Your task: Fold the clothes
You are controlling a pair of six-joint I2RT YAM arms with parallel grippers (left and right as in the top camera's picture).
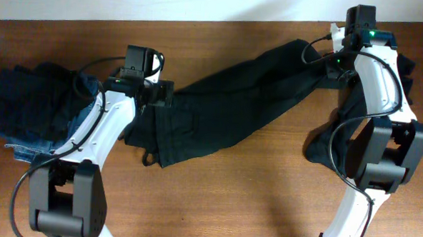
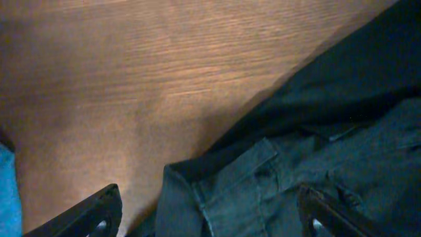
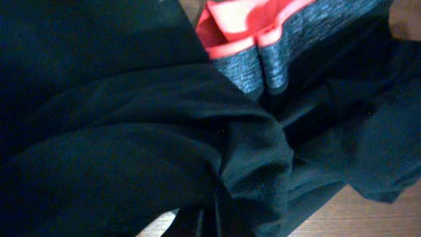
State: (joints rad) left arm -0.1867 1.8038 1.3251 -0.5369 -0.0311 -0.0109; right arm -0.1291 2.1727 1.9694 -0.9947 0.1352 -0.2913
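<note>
A large black garment (image 1: 226,105) lies stretched diagonally across the table, with a cord loop (image 1: 149,159) at its lower left end. My left gripper (image 1: 157,95) is open, its fingers spread wide just above that end's seams and pocket (image 2: 276,191). My right gripper (image 1: 333,63) is at the garment's upper right end, shut on a bunched fold of black fabric (image 3: 250,164) that hides its fingers. A red-edged garment with a grey band (image 3: 263,39) lies just beyond it.
A heap of dark clothes (image 1: 34,96) with blue denim jeans (image 1: 31,145) sits at the left edge. More black clothes (image 1: 406,73) lie under and around the right arm. Bare wood table (image 1: 229,198) shows at the front.
</note>
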